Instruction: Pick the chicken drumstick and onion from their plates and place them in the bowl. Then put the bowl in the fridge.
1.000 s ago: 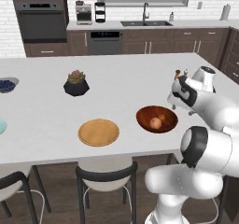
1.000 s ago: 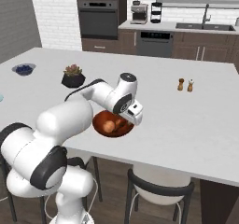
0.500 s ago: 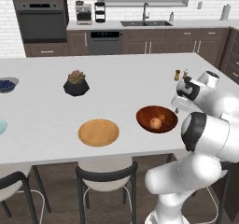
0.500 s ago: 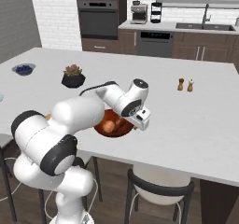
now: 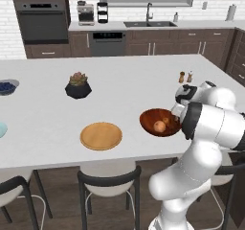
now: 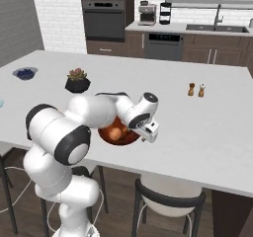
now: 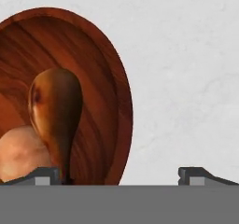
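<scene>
The reddish-brown bowl (image 5: 149, 117) (image 6: 129, 138) (image 7: 100, 78) sits on the island counter near its front edge. Inside it lie the onion (image 5: 159, 125) (image 6: 115, 134) (image 7: 18, 153) and the chicken drumstick (image 7: 56, 106), side by side. My gripper (image 6: 145, 138) (image 7: 121, 175) is low at the bowl's side, open, with the rim between its spread fingertips and nothing gripped. One fingertip (image 7: 46, 174) stands by the drumstick's bone end, the other over bare counter. The tan wooden plate (image 5: 101, 135) is bare. The pale blue plate (image 5: 1, 129) shows at the left edge. The fridge is out of view.
A dark patterned bowl with a plant (image 5: 78, 87) (image 6: 77, 82) and a small bowl of blueberries (image 5: 5, 86) (image 6: 24, 73) stand further back. Two shakers (image 5: 185, 76) (image 6: 196, 89) are behind the bowl. Stools (image 5: 109, 176) line the counter's front edge.
The hand has come down a little to the bowl's rim and the arm's elbow has swung. The bowl, onion and drumstick have stayed put.
</scene>
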You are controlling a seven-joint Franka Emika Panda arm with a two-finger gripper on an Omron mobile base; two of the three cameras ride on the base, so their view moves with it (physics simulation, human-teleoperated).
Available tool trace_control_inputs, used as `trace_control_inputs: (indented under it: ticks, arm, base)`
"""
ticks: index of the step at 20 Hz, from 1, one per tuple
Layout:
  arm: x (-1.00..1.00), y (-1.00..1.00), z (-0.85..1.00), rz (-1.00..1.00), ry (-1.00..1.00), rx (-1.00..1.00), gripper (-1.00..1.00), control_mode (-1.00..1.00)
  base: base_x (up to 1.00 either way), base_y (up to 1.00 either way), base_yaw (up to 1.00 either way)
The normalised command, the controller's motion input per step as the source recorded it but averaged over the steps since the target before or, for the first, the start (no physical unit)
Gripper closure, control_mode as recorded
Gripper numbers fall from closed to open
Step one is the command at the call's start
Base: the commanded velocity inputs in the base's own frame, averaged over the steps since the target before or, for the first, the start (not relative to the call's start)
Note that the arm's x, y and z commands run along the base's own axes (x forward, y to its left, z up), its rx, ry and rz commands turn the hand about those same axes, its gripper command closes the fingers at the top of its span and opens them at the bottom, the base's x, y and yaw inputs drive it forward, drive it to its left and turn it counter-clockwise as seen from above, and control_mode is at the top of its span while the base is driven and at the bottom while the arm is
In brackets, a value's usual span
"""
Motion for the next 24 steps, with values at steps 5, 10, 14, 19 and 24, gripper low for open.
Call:
trace_control_inputs:
  ticks: [5,10,14,19,24]
  arm:
    - [0.12,0.00,-0.33,0.00,-0.03,0.02,-1.00,-1.00]
    - [0.23,0.10,-0.26,0.00,0.00,0.00,-1.00,-1.00]
    - [0.08,0.14,-0.26,0.01,0.00,0.00,1.00,-1.00]
    - [0.00,0.08,-0.01,0.02,-0.10,0.00,1.00,-1.00]
    - [-0.24,0.02,0.28,-0.01,-0.26,0.00,1.00,-1.00]
  base:
    - [0.00,0.00,0.00]
    - [0.00,0.00,0.00]
    - [0.00,0.00,0.00]
    - [0.00,0.00,0.00]
    - [0.00,0.00,0.00]
